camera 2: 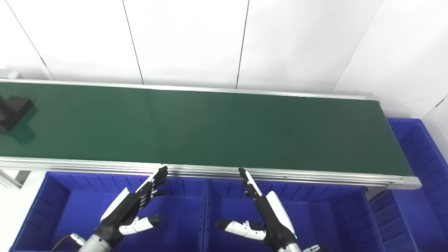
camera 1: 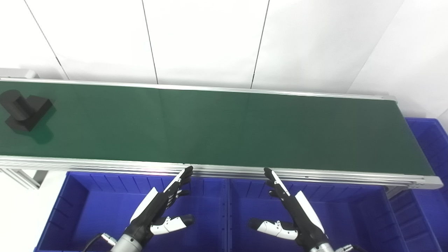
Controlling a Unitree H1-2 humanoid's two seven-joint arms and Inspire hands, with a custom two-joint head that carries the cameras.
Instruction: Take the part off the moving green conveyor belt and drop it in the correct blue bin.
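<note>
A black part (camera 1: 23, 109), a cylinder joined to a blocky base, lies on the green conveyor belt (camera 1: 217, 126) at its far left end; in the right eye view (camera 2: 12, 109) it is cut off by the picture edge. My left hand (camera 1: 159, 206) is open and empty, fingers stretched toward the belt's near rail, above the left blue bin (camera 1: 87, 213). My right hand (camera 1: 292, 210) is open and empty too, above the middle blue bin (camera 1: 350, 217). Both hands are far from the part.
The belt's aluminium rail (camera 1: 224, 171) runs just beyond my fingertips. A third blue bin (camera 1: 428, 140) stands past the belt's right end. A white panelled wall (camera 1: 210, 38) is behind the belt.
</note>
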